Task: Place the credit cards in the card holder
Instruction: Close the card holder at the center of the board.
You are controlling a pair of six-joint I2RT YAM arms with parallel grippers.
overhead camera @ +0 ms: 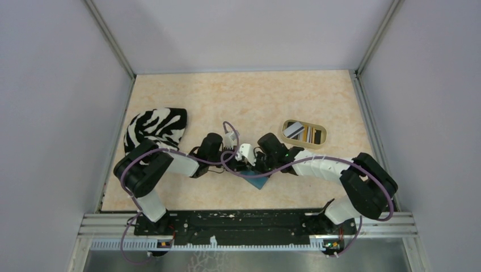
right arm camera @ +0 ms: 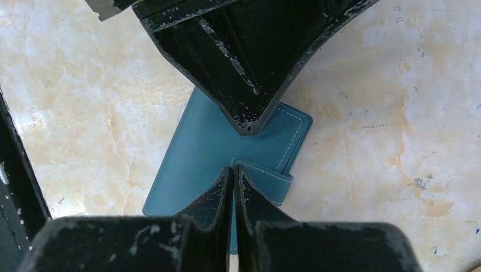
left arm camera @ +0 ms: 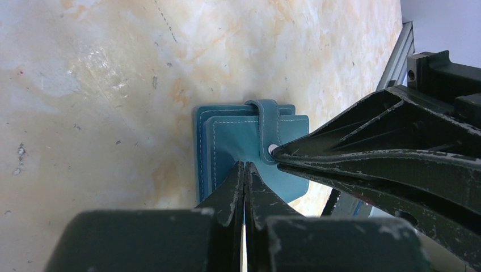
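Observation:
The teal card holder (overhead camera: 260, 181) lies closed and flat on the table between the two arms. In the left wrist view the card holder (left arm camera: 227, 141) has its snap tab (left arm camera: 269, 127) folded over the top. My left gripper (left arm camera: 244, 164) is shut, with its tips on the holder's cover. My right gripper (right arm camera: 234, 168) is also shut, its tips at the end of the tab (right arm camera: 266, 178) on the card holder (right arm camera: 193, 153). Neither gripper holds anything. The credit cards (overhead camera: 300, 133) lie in a beige oval tray to the right, apart from both grippers.
The beige oval tray (overhead camera: 285, 126) sits right of centre. A zebra-striped cloth (overhead camera: 156, 127) lies at the left by the wall. Grey walls enclose the table on three sides. The two grippers' fingers nearly touch over the holder.

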